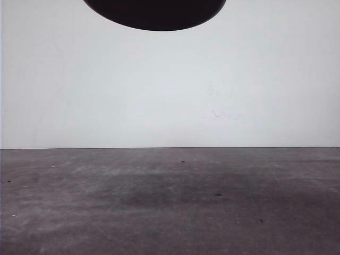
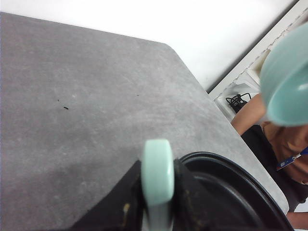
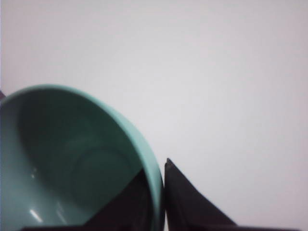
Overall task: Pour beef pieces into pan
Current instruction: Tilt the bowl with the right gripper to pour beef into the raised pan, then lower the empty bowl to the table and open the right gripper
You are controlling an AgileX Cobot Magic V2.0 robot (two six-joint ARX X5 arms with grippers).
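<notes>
We hold the pan off the grey worktop by its pale mint handle, our left gripper pinching that handle between its dark fingers. In the front view the pan's black underside hangs high above the worktop, well clear of it.

Our right gripper pinches the rim of the teal bowl, one finger outside the wall and one inside. The bowl is tipped steeply onto its side, its mouth turned toward the wrist camera. Seen from the left wrist, the bowl hovers up and to one side of the pan, apart from it rather than over its middle.

The beef pieces we cannot find: the part of the bowl's inside we see looks bare but for glints, and the visible slice of the pan's floor is too dark to read.

The risk, as we judge it, is a miss. With both vessels held in the air and the bowl offset from the pan, any beef sliding out could fall past the rim onto the worktop. The narrow handle could also turn in the left fingers, tilting the pan and spilling whatever has landed. A person sits just beyond the worktop's edge, close to the bowl.
</notes>
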